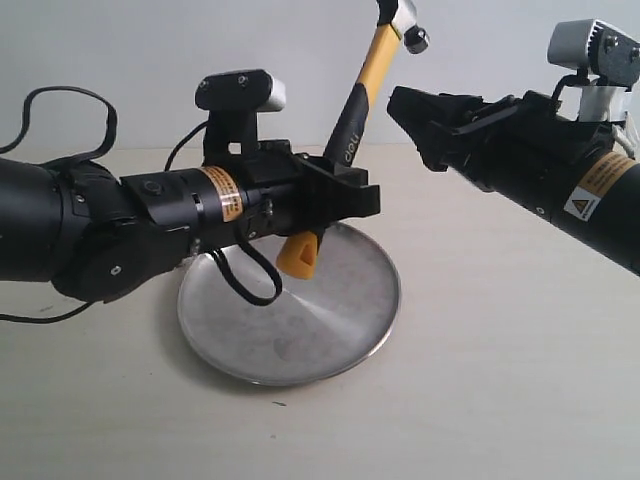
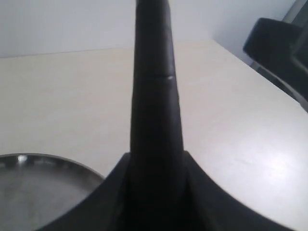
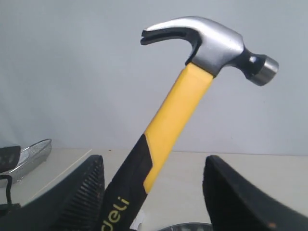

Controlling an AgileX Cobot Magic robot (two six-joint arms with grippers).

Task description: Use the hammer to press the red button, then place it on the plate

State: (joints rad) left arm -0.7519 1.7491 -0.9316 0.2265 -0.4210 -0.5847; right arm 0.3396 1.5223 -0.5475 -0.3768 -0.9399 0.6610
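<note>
Left arm: a black arm (image 1: 120, 215) reached in from the left, lying low and nearly level over the tabletop (image 1: 500, 380), with a loose black cable looped under its wrist.
Left claw: the left claw (image 1: 345, 195) was closed around the black lower part of the hammer's handle and held it clear of the tabletop. Its jaws stood only as far apart as the handle is thick.
Plate: the round silver plate (image 1: 330, 320) lay flat on the tabletop, below the left claw. Its scuffed middle was bare and nothing rested on it. From the left wrist camera only a curved piece of its rim showed, beside the handle.
Hammer: the hammer (image 1: 362, 95) stood tilted, with its metal head up and leaning to the right. The yellow butt end poked out under the claw and hung above the plate without touching it. White letters ran along the black grip.
Right claw: the right claw (image 1: 412, 130) hung in the air just right of the handle, near it but apart. Its jaws were spread wide and held nothing. Its own camera looked straight at the hammer's handle and head between two dark fingers (image 3: 82, 192).
Right arm: the right arm (image 1: 560, 175) sloped up to the left from the right edge, with a yellow warning label on it.
</note>
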